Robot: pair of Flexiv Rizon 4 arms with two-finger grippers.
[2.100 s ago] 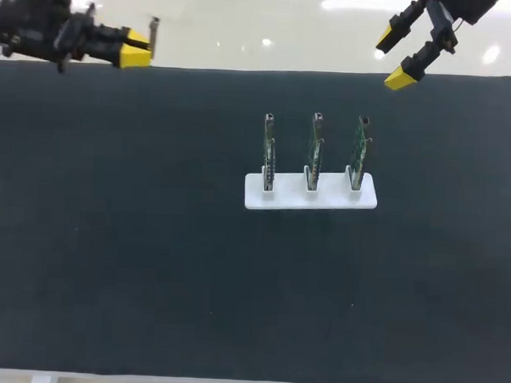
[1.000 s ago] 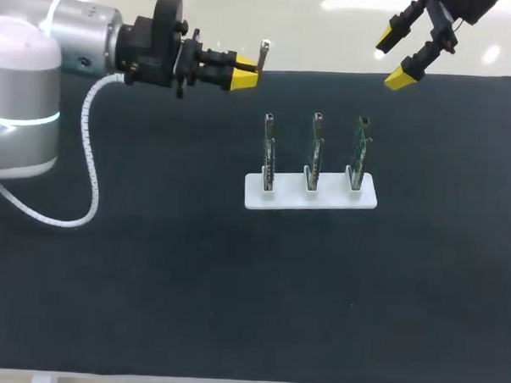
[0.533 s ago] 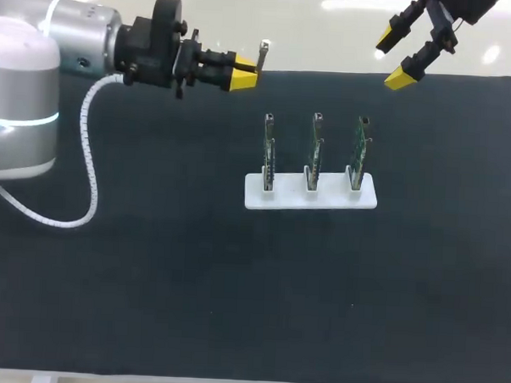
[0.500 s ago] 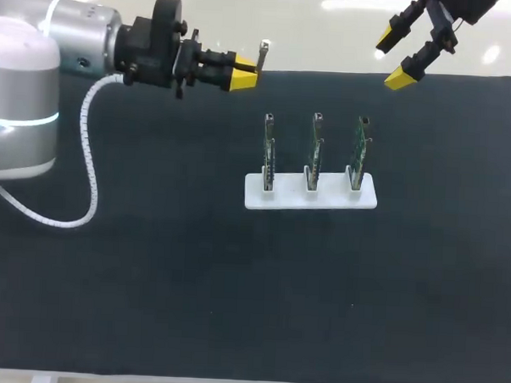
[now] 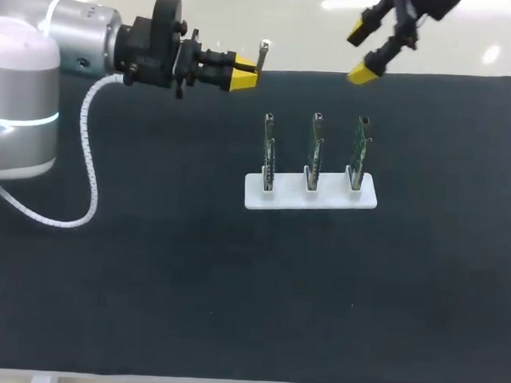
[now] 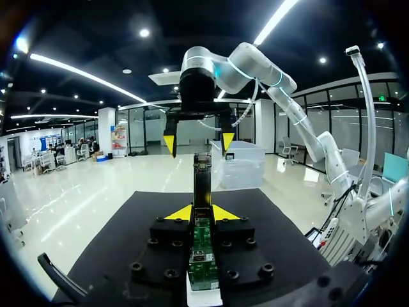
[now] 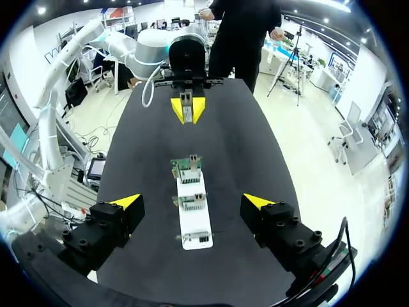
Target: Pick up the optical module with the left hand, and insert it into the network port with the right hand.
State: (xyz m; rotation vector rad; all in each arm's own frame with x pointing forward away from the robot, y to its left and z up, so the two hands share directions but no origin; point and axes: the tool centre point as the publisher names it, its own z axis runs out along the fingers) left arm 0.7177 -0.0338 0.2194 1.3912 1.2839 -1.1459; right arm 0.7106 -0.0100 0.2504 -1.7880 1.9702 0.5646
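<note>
Rack first: white, flat on the dark bench, a little right of centre, three slots in a row, all filled. In the slots, green circuit boards standing upright on edge: left board, middle board, right board. On top of each, a small metal network port.

Over to the left arm: in from the left side, stretched out level above the far bench edge, grey cable looping down onto the cloth. Left claw pinched tight on the optical module, a yellow tip on either side, the module poking up beyond them, off the bench, behind and left of the rack. From the left wrist, same story: module gripped dead centre, standing upright, the right claw ahead.

Right side now: right claw down from the far right corner, hanging above the far edge behind the rack, yellow tips spread wide apart. From the right wrist, a look straight along the rack toward the left claw beyond it.

Two claws well apart, both higher than the board tops. Rack well in from every bench edge, with a wide stretch of dark cloth between it and the near edge and more to either side.
</note>
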